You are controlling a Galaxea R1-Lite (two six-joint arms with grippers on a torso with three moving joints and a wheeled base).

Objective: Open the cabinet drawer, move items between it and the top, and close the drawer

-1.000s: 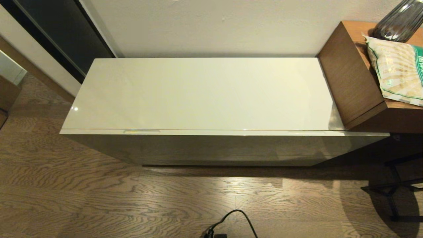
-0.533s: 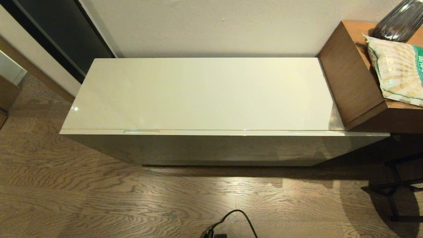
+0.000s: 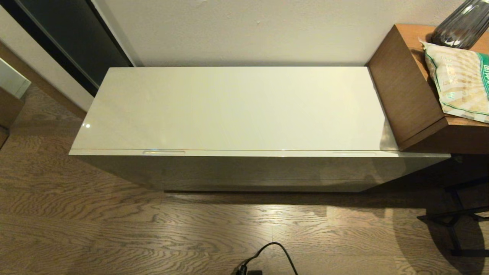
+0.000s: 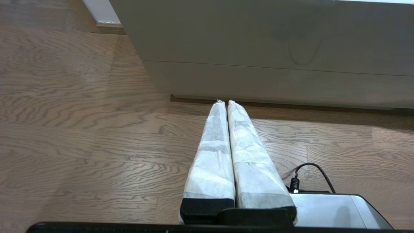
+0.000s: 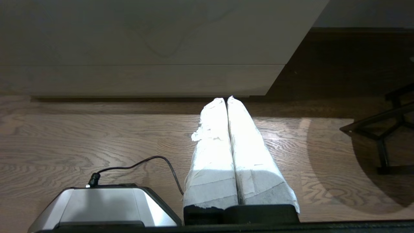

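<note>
- The long glossy cream-beige top (image 3: 233, 109) of the low cabinet fills the middle of the head view; nothing lies on it.
- The wide glossy beige-grey cabinet drawer (image 3: 244, 170) sits pushed in flush under the top's front edge, with two oblong recesses (image 3: 164, 152) along its rim — one toward the left, a fainter one toward the right. What is inside is hidden.
- No slipper packs show in any view.
- Neither arm appears in the head view; only a black cable (image 3: 267, 254) pokes in at the bottom centre.
- The left gripper (image 4: 223, 103), wrapped in white cloth, hangs low over the grey-brown wood-plank floor (image 4: 81, 136), its two fingers pressed together and holding nothing. Its tips point at the foot of the cabinet's front, near it but apart.
- The right gripper (image 5: 226, 99), wrapped the same way, also has its fingers together and empty, pointing at the cabinet's foot near the cabinet's end.
- The silver-grey robot base (image 5: 100, 207) is cut off by the bottom edge of both wrist views.
- At the upper right of the head view a taller brown wooden tabletop (image 3: 405, 88) butts against the cabinet; on it lie a cream and green printed bag (image 3: 460, 80) and a dark ribbed glass vase (image 3: 460, 25), both cut off by the frame.
- A black metal stand (image 3: 456, 214) at lower right is half lost in shadow.
</note>
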